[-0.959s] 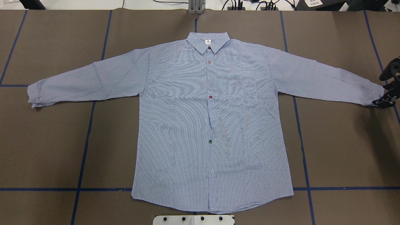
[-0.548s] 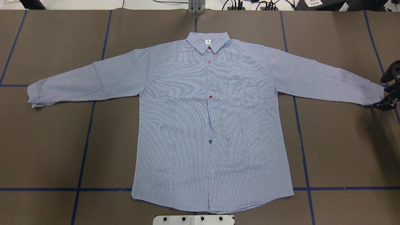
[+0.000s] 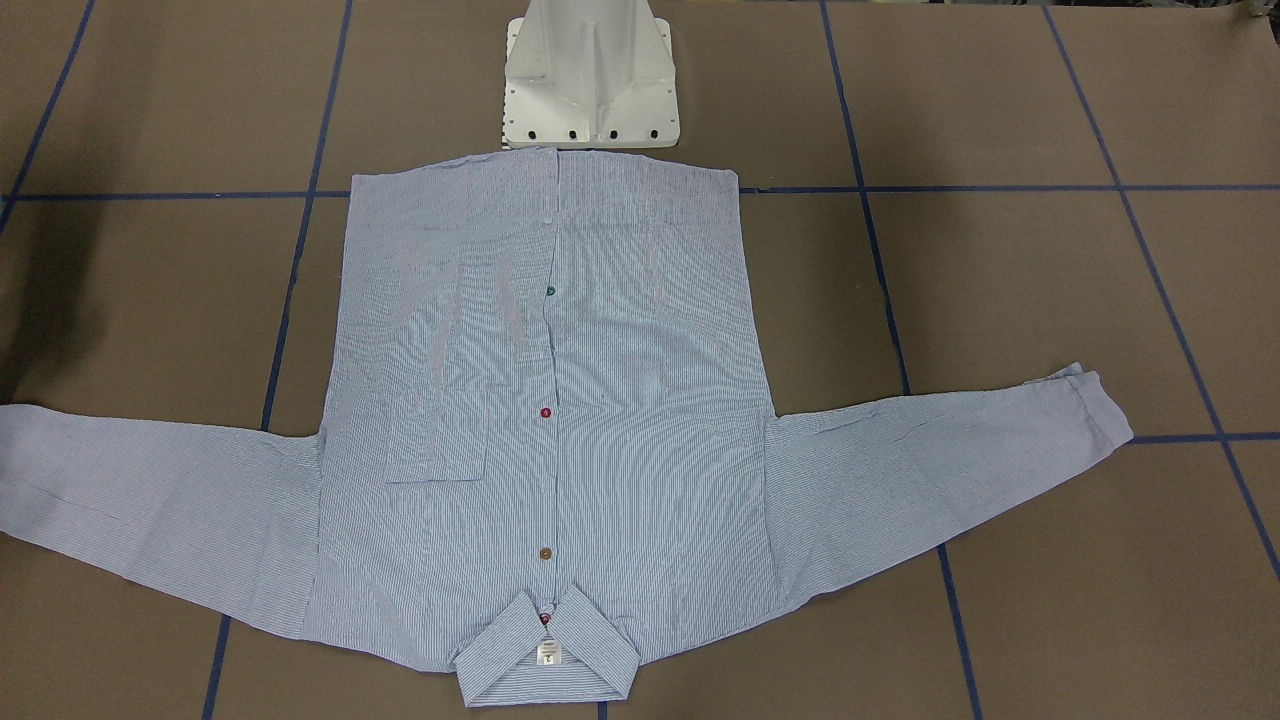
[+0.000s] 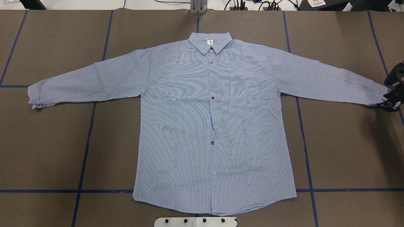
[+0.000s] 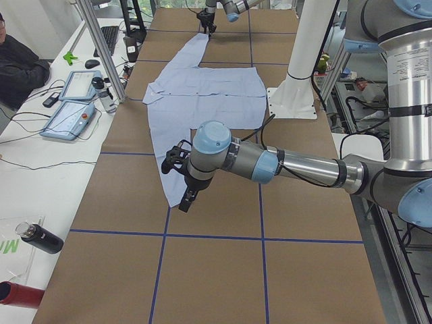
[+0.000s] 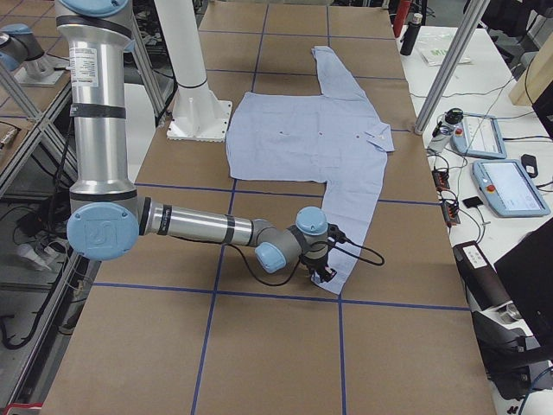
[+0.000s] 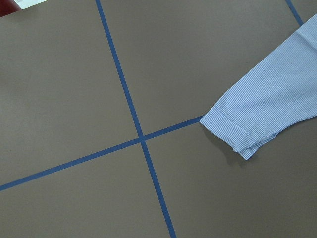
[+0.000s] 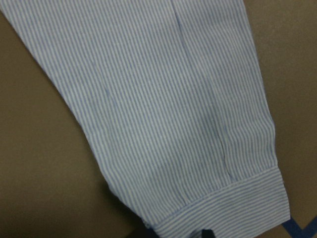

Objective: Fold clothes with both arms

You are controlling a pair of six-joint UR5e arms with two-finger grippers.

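The light blue striped shirt (image 4: 195, 126) lies flat and buttoned, front up, collar (image 3: 548, 655) away from the robot and both sleeves spread wide. My right gripper (image 4: 390, 101) is down at the right cuff (image 4: 380, 96), its fingers apart at the cuff's edge. In the right wrist view the sleeve (image 8: 233, 208) fills much of the frame, with the cuff and a dark fingertip (image 8: 208, 233) at the bottom. My left gripper (image 5: 183, 192) hangs high above the table, beyond the left cuff (image 7: 237, 134). It shows only in the exterior left view, and it is open.
The white pedestal base (image 3: 590, 80) stands just behind the shirt's hem. Blue tape lines (image 7: 133, 119) cross the brown table cover. A side bench beyond the collar edge holds control tablets (image 5: 71, 111), a black bottle (image 5: 40, 239) and cables. A person (image 5: 17, 64) sits there.
The right gripper has shifted slightly outward and down at the right cuff. The shirt has not moved.
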